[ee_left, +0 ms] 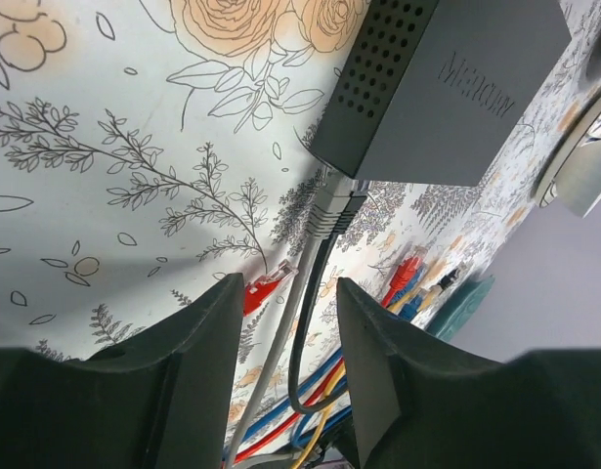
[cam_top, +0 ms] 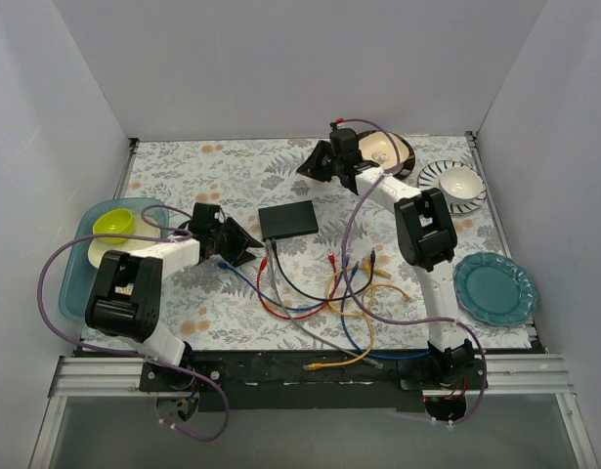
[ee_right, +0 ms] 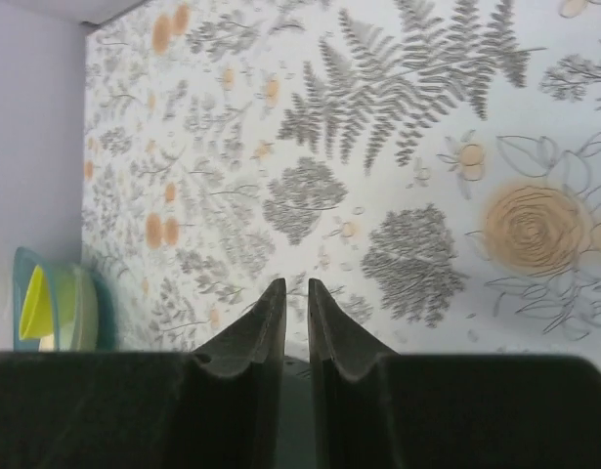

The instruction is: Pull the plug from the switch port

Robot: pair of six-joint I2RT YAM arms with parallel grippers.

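Listener: Cables first, nearest us. What do they look like?

Onlooker: Cables (cam_top: pixel 320 298) in red, blue, yellow, grey and black lie in a loose tangle on the flowered table cloth (cam_top: pixel 222 176), just past the two arm bases. Several ends are free, and one red plug (ee_left: pixel 266 285) lies bare on the cloth. A teal plate (cam_top: pixel 495 288) sits to the right of the tangle.

Listener: And the left arm?

Onlooker: The left gripper (cam_top: pixel 247 244) is low over the cloth, left of the tangle, pointing right towards the switch. Its jaws stand partly open and hold nothing. Seen from its wrist, a grey cable and a black one run through the gap, and I cannot see either finger touching them. At the table's left edge is a blue tray (cam_top: pixel 70 283) with a yellow-green bowl (cam_top: pixel 112 225).

Listener: Where is the switch?

Onlooker: The switch (cam_top: pixel 288 220), a flat dark box, lies mid-table just beyond that gripper. Two plugs (ee_left: pixel 334 207), one grey and one black, sit side by side in sockets on its near edge.

Listener: The right arm?

Onlooker: It reaches well past the switch. The right gripper (ee_right: pixel 296 288) hovers above bare cloth near the back. Its jaws are almost together, with a thin slit between them and nothing in it.

Listener: Farthest back?

Onlooker: A white bowl (cam_top: pixel 461 182) on a striped plate (cam_top: pixel 432 176) at far right, and a cream bowl (cam_top: pixel 380 147) just behind the right arm.
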